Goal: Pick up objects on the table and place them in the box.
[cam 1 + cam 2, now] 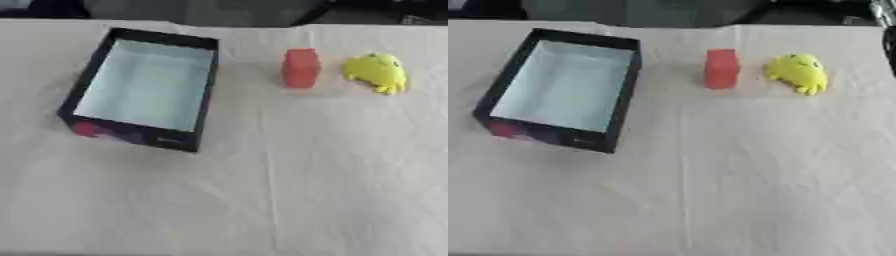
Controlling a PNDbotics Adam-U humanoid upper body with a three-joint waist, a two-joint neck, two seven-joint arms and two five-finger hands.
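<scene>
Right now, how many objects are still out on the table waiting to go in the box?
2: a red block right of the box, and a yellow toy right of the block. The box looks empty; nothing seems hidden.

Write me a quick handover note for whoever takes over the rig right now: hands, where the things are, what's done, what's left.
Hands: only part of the right one shows, at the right eye view's upper right edge.
Box: open, on the table's left side, nothing visible inside.
Red block: standing on the table right of the box, apart from it.
Yellow toy: on the table just right of the block, not touching it.
Done: nothing is in the box yet.
Left: pick up the block and the toy and put both in the box.
</scene>
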